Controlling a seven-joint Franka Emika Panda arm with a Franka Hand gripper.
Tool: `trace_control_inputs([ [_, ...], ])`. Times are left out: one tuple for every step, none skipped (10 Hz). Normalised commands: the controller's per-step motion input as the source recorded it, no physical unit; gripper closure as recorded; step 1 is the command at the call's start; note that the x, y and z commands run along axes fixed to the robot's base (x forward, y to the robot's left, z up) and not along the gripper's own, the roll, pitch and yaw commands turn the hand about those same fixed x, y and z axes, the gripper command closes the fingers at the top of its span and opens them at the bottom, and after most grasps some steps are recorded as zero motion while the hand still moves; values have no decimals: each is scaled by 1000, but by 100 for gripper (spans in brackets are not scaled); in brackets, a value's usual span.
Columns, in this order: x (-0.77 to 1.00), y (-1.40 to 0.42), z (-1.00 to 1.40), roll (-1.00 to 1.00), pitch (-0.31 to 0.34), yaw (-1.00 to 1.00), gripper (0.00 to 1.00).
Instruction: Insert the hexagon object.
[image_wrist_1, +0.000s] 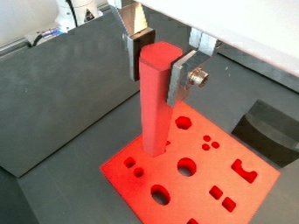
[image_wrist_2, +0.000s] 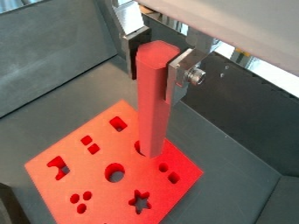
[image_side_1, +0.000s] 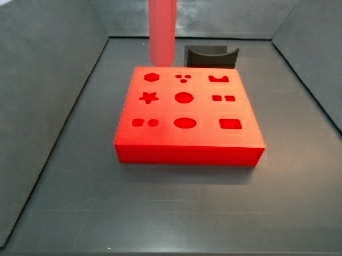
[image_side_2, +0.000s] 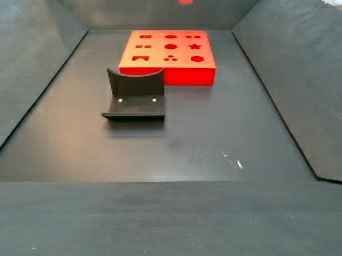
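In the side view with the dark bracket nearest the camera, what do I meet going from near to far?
Bare floor → fixture → red block, with the hexagon object in the air above it. The claw is out of this view; in a wrist view it grips the rod.

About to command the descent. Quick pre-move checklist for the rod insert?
1. Grip: pincer shut on the rod, plates on both sides near its top in both wrist views. Ok.
2. Rod upright: looks vertical in both wrist views and in a side view. Ok.
3. Rod over the block: lower end hangs in the air above it. Ok.
4. Hexagon hole open: clear in a side view. Ok.
5. Rod tip lined up with or seated in that hole: no, it is off to one side. Not ok.
6. Fixture out of the way: apart from the block. Ok.
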Motion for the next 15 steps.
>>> trace_control_inputs([
  [349,226,-149,41,0,263,100],
  [551,309,-206,20,0,391,100],
  [574,317,-211,21,0,380,100],
  [583,326,-200,27,0,371,100],
  [497,400,-189,31,0,363,100],
  [200,646,-154,0,0,317,100],
  [20,654,-129,-37,0,351,100],
  [-140,646,-249,-41,-36,546,100],
  [-266,643,-369,-27,-87,614,100],
  [-180,543,-397,-54,-113,683,100],
  [-143,434,-451,-24,-173,680,100],
  [-60,283,-511,9,-264,626,100],
  [-131,197,-426,99,-213,403,100],
  [-366,46,-251,234,-76,146,100],
  [-577,86,-140,216,0,54,100],
])
